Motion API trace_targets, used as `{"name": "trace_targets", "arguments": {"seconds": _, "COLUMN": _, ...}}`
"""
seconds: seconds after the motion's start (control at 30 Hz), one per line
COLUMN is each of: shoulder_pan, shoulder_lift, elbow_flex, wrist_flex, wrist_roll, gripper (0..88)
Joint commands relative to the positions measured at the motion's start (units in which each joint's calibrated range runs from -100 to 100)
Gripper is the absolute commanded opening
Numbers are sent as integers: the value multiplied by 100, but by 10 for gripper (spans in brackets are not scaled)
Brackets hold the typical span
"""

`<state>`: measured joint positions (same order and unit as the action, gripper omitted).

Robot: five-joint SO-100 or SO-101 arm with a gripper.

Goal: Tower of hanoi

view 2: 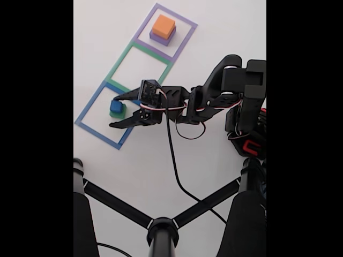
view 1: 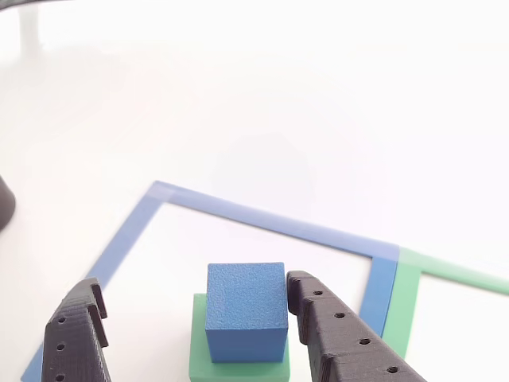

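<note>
Clearance entry, both views.
- Blue block [view 1: 246,309] sat on green block [view 1: 238,362], inside blue outline [view 2: 102,115]; the stack stood between the fingers of the gripper [view 2: 113,111].
- One finger [view 1: 342,338] lay just beside the blue block's right face in the other view, poss. touching; too tight to tell. Other finger [view 1: 75,334] stood well apart, w/ wide free gap on that side.
- Green outline [view 2: 140,67]: bare inside, free passage.
- Purple outline [view 2: 164,29]: obstructed by orange block [view 2: 163,24] on purple block [view 2: 161,37].
- Table [view 2: 107,32] beyond the outlines: open.
- Cable [view 2: 177,171] trailed over the table near the arm base; black struts [view 2: 120,206] crossed the fixed view's lower part.
</note>
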<state>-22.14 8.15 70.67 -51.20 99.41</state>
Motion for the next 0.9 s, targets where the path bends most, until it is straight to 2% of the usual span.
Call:
{"name": "trace_targets", "arguments": {"seconds": 0.0, "shoulder_pan": 76, "shoulder_lift": -694, "elbow_flex": -20, "wrist_flex": 139, "wrist_roll": 59, "gripper": 248}}
{"name": "trace_targets", "arguments": {"seconds": 0.17, "shoulder_pan": 228, "shoulder_lift": -1784, "elbow_flex": -75, "wrist_flex": 1256, "wrist_roll": 59, "gripper": 188}}
{"name": "trace_targets", "arguments": {"seconds": 0.3, "shoulder_pan": 388, "shoulder_lift": -2786, "elbow_flex": -465, "wrist_flex": 2729, "wrist_roll": 59, "gripper": 35}}
{"name": "trace_targets", "arguments": {"seconds": 0.6, "shoulder_pan": 960, "shoulder_lift": -4957, "elbow_flex": -2710, "wrist_flex": 8370, "wrist_roll": 59, "gripper": 12}}
{"name": "trace_targets", "arguments": {"seconds": 0.73, "shoulder_pan": 1395, "shoulder_lift": -5053, "elbow_flex": -4500, "wrist_flex": 10823, "wrist_roll": 59, "gripper": 11}}
{"name": "trace_targets", "arguments": {"seconds": 0.87, "shoulder_pan": 1845, "shoulder_lift": -4829, "elbow_flex": -6208, "wrist_flex": 12555, "wrist_roll": 59, "gripper": 11}}
